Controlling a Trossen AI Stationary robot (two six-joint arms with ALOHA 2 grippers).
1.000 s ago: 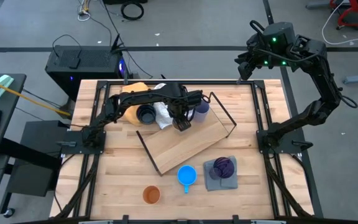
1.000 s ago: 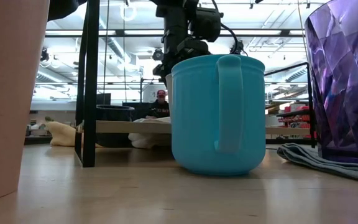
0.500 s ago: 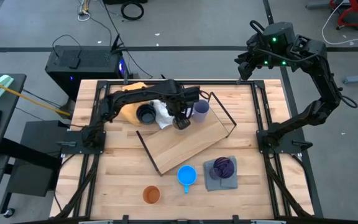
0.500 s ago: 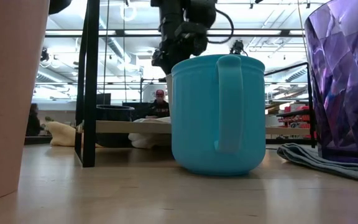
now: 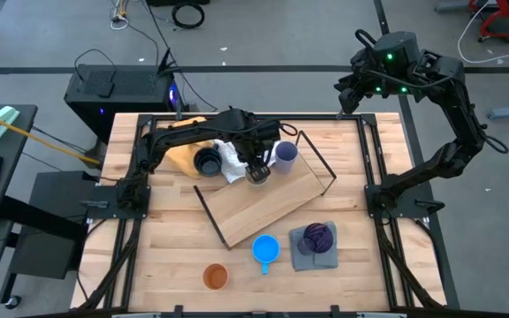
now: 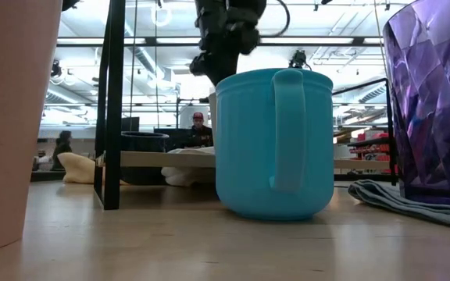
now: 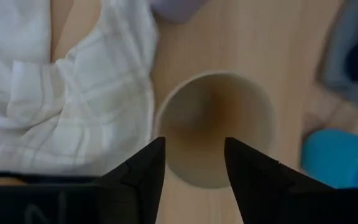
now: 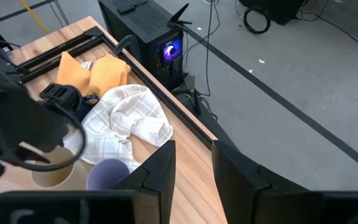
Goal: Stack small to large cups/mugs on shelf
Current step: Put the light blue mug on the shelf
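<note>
Beige cup [image 7: 214,127] beside white cloth [image 7: 61,106]

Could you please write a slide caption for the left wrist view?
Left hand, fingers open, above the upright beige cup on the shelf, beside the white cloth.

Around the slatted wooden bench [image 5: 166,256] we see a grey floor [image 5: 272,35] crossed by dark tape lines, with coiled black cables [image 5: 188,13] lying on it. A black computer case [image 5: 117,88] with a blue light stands just behind the bench. Looking level across, we see ceiling lights [image 6: 76,86], and a seated person [image 6: 201,133] far back.
</note>
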